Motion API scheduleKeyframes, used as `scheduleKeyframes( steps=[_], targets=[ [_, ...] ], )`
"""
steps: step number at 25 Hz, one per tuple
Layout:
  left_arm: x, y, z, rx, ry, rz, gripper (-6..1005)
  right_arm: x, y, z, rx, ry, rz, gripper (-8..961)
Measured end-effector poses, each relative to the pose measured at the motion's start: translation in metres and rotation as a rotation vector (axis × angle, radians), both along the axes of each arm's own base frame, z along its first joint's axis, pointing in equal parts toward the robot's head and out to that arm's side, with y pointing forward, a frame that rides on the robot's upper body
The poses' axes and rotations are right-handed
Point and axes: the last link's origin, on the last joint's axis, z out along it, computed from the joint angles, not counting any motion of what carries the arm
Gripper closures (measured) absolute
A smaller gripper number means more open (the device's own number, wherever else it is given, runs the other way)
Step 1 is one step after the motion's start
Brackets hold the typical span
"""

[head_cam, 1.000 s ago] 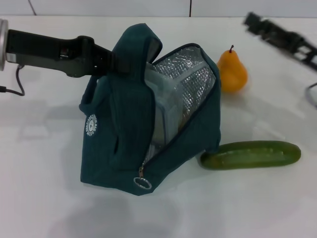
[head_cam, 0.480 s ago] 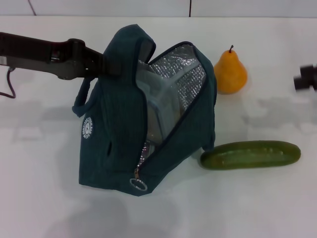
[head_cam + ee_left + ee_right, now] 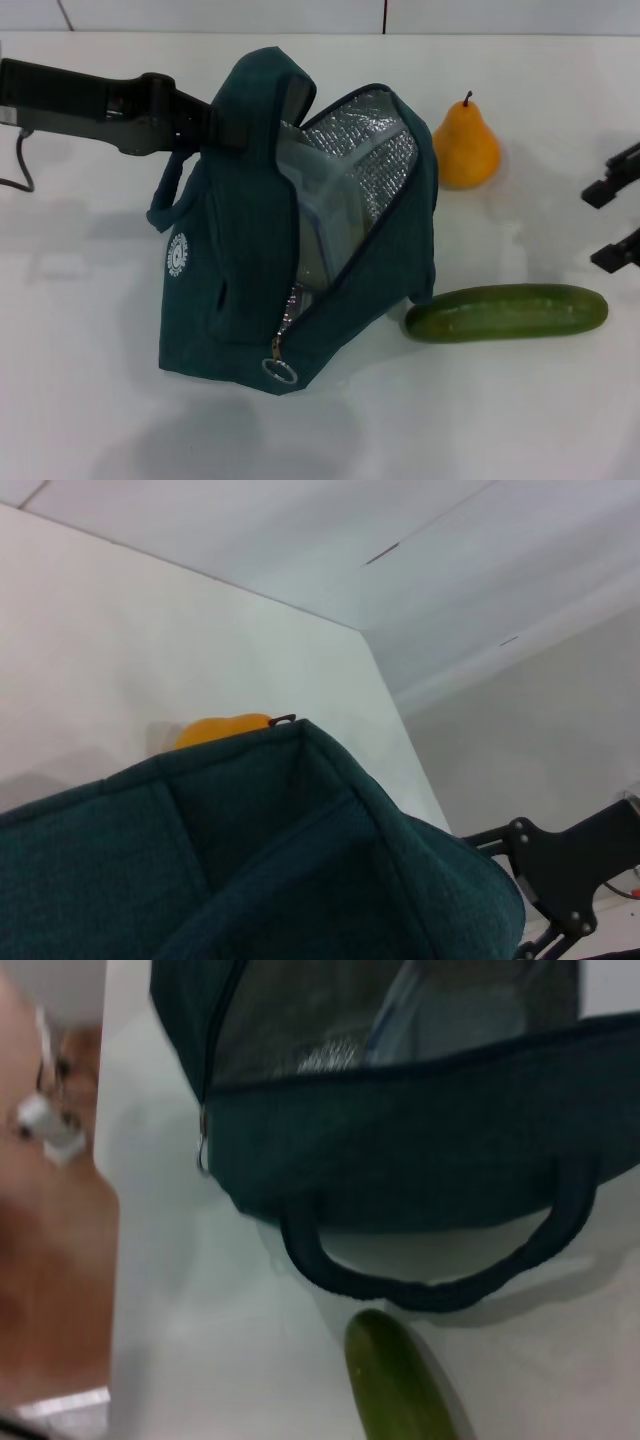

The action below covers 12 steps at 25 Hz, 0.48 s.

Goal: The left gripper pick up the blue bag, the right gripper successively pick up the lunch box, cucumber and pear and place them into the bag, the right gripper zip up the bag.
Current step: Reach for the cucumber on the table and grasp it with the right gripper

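The blue bag (image 3: pixel 250 250) stands mid-table, mouth open, the lunch box (image 3: pixel 325 200) inside; the left gripper (image 3: pixel 215 125) is clamped on its top flap. Cucumber (image 3: pixel 507 312) lies right of it, pear (image 3: pixel 466 146) farther back. The right gripper (image 3: pixel 615 220), fingers apart, hovers at the right edge.

Blue bag (image 3: pixel 240 250) unzipped, lunch box (image 3: pixel 325 195) inside; cucumber (image 3: pixel 506 312), pear (image 3: pixel 465 145) on table.

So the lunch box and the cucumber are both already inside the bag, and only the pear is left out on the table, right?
Not quite. The lunch box is inside the blue bag, but the cucumber lies on the table beside it, as the head view shows. The pear is out too.
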Motion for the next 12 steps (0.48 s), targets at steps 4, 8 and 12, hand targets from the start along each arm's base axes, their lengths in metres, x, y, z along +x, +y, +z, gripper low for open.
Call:
scheduleKeyframes(
  steps=[4, 8, 12],
  targets=[
    [0.001, 0.0, -0.001, -0.003, -0.001, 0.003, 956, -0.015, 0.002, -0.024, -0.026, -0.084, 0.093, 127],
    [0.002, 0.0, -0.002, -0.005, -0.001, 0.0, 956, -0.022, -0.002, -0.048, -0.064, -0.119, 0.139, 127],
    [0.003, 0.001, -0.003, -0.008, -0.001, -0.003, 956, -0.023, -0.007, -0.068, -0.097, -0.175, 0.2, 127]
  ],
)
